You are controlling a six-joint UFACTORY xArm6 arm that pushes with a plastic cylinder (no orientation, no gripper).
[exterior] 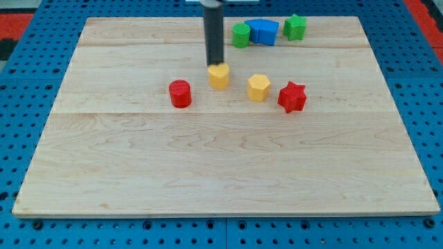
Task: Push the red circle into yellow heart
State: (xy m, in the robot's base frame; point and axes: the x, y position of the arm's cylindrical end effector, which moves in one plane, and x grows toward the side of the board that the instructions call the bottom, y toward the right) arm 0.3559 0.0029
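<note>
The red circle (180, 93) stands on the wooden board (221, 166), left of centre. The yellow heart (219, 76) lies a little to its upper right, apart from it. My tip (216, 63) sits right at the top edge of the yellow heart, touching or almost touching it. The rod rises straight up from there to the view's top edge. The tip is to the upper right of the red circle, with a clear gap between them.
A yellow hexagon (258, 87) and a red star (292, 97) lie right of the heart. At the view's top sit a green cylinder (241, 34), a blue block (263, 32) and a green star (295, 27), close together.
</note>
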